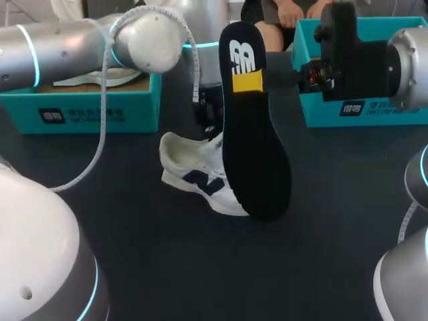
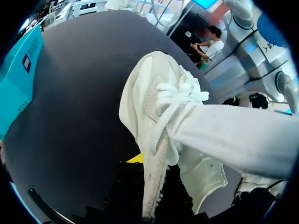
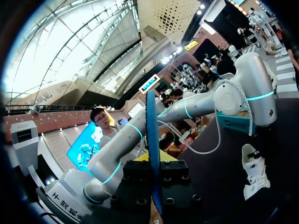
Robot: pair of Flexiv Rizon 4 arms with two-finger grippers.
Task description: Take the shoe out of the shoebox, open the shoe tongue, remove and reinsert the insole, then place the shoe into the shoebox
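Dark table (image 1: 134, 227), white shoe (image 1: 190, 167), logo-printed insole (image 1: 257, 154)

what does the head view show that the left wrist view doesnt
Only the head view: the black insole, upright and clamped in the right gripper.
Only the left wrist view: the shoe's laces seen up close.
Both: the white shoe and a teal shoebox beside it.
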